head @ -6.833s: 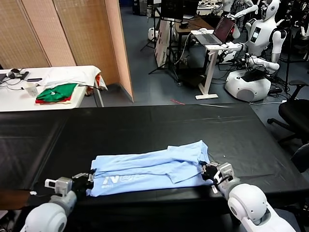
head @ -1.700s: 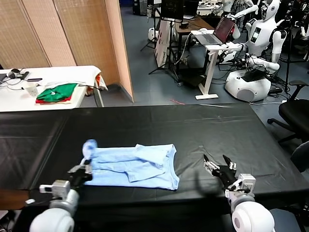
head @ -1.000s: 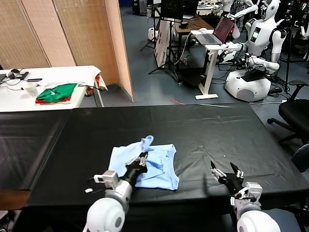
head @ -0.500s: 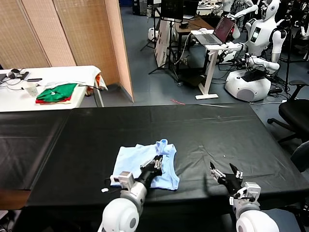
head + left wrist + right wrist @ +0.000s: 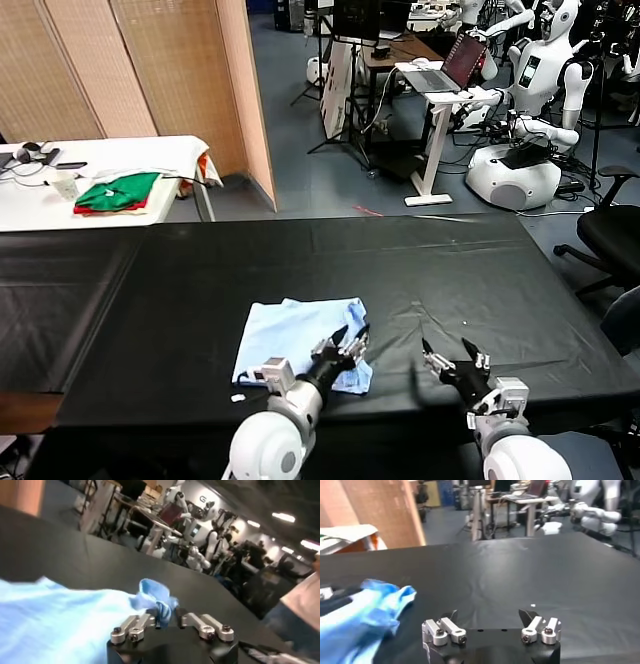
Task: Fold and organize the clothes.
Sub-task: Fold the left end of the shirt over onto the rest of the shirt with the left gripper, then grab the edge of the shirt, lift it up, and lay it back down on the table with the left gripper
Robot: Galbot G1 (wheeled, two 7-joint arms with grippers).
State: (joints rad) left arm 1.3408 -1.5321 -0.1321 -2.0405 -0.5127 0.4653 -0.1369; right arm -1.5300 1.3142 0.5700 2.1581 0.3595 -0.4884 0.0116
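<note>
Light-blue T-shirt (image 5: 295, 338) lay folded into a small rectangle on the black table (image 5: 480, 270), near its front edge. At the shirt's right corner the left gripper (image 5: 346, 347) had its fingers spread, holding nothing. Just beside it, over bare tabletop, the right gripper (image 5: 452, 362) was spread wide and empty. Green and red folded garments (image 5: 118, 191) sat on a white side table (image 5: 30, 205) well apart.

A long table covered in black sheeting (image 5: 480, 260) carries one folded pale-blue cotton T-shirt (image 5: 285, 335) near its front edge.
</note>
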